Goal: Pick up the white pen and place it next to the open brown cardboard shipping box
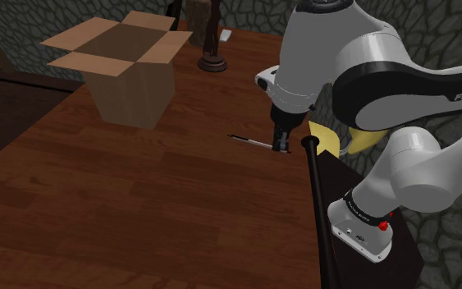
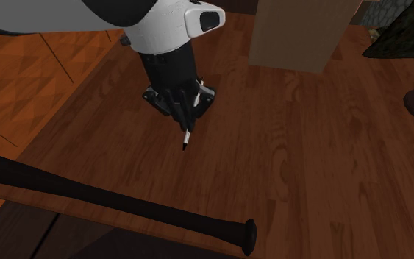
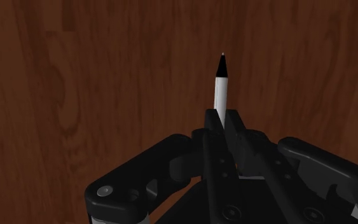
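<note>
Between the gripper's [image 3: 222,121] two black fingers: the pen [image 3: 220,95], clasped at one end. White barrel, black tip with a fine point. The fingers are closed onto the barrel, and most of the pen's length sticks out beyond them.

Shoulder view: pen [image 1: 249,140] lies close to level, low over the desk [image 1: 139,197], its free end pointing toward that view's left. Gripper [image 1: 281,146] comes straight down on the other end. Cannot tell whether the pen touches the wood.

Second exterior view: gripper [image 2: 185,118] hangs from the white wrist, and the pen [image 2: 189,135] shows below the fingertips with its dark tip lowest. Desk [image 2: 308,147] is dark reddish-brown wood with plain grain, the same surface as behind the pen in the wrist view [image 3: 75,76].

Cardboard box [image 1: 134,94]: brown, upright on the desk, all four flaps spread open. Well apart from the pen, toward the shoulder view's upper left. Its plain wall [image 2: 301,37] shows at the top of the second exterior view.

Black bat [image 1: 319,205]: leans at the desk's edge just beside the gripper, knob end uppermost. It runs across the bottom of the second exterior view [image 2: 124,206].

Dark round pedestal base [image 1: 212,64] on the far part of the desk, beyond the box's corner. Small white item [image 1: 226,35] near it, too small to identify.
</note>
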Robot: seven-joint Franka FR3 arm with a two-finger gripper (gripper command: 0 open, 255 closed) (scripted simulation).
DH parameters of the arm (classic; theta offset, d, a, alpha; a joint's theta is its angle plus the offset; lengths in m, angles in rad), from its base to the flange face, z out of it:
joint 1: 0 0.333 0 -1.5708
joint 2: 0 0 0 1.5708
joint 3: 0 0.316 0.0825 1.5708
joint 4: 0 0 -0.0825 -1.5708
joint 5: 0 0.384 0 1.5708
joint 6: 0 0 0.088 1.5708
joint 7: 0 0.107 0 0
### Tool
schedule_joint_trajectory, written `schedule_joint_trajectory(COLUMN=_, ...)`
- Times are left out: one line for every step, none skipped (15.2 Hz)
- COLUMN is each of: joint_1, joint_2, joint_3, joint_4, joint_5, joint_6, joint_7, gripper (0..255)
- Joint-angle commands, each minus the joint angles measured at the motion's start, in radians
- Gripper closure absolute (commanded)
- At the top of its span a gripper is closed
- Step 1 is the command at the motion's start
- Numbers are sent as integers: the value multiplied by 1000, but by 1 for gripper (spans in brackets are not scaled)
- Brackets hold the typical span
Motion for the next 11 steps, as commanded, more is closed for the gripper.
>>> schedule_joint_trajectory(joint_1=-1, joint_2=-4, joint_3=-4, joint_4=24, joint_5=-2, joint_6=-28, joint_7=-4, gripper=255)
schedule_joint_trajectory(joint_1=-1, joint_2=-6, joint_3=-6, joint_4=35, joint_5=-2, joint_6=-42, joint_7=-6, gripper=255)
schedule_joint_trajectory(joint_1=-2, joint_2=-8, joint_3=-8, joint_4=47, joint_5=-3, joint_6=-55, joint_7=-8, gripper=255)
schedule_joint_trajectory(joint_1=-2, joint_2=-10, joint_3=-10, joint_4=59, joint_5=-4, joint_6=-69, joint_7=-9, gripper=255)
schedule_joint_trajectory(joint_1=-3, joint_2=-12, joint_3=-11, joint_4=71, joint_5=-5, joint_6=-83, joint_7=-11, gripper=255)
schedule_joint_trajectory(joint_1=-3, joint_2=-13, joint_3=-13, joint_4=84, joint_5=-6, joint_6=-97, joint_7=-13, gripper=255)
schedule_joint_trajectory(joint_1=-4, joint_2=-15, joint_3=-15, joint_4=96, joint_5=-7, joint_6=-110, joint_7=-15, gripper=255)
schedule_joint_trajectory(joint_1=-5, joint_2=-16, joint_3=-16, joint_4=109, joint_5=-7, joint_6=-124, joint_7=-16, gripper=255)
schedule_joint_trajectory(joint_1=-5, joint_2=-16, joint_3=-18, joint_4=122, joint_5=-8, joint_6=-137, joint_7=-18, gripper=255)
schedule_joint_trajectory(joint_1=-6, joint_2=-17, joint_3=-20, joint_4=135, joint_5=-9, joint_6=-150, joint_7=-19, gripper=255)
schedule_joint_trajectory(joint_1=-6, joint_2=-17, joint_3=-21, joint_4=148, joint_5=-10, joint_6=-164, joint_7=-21, gripper=255)
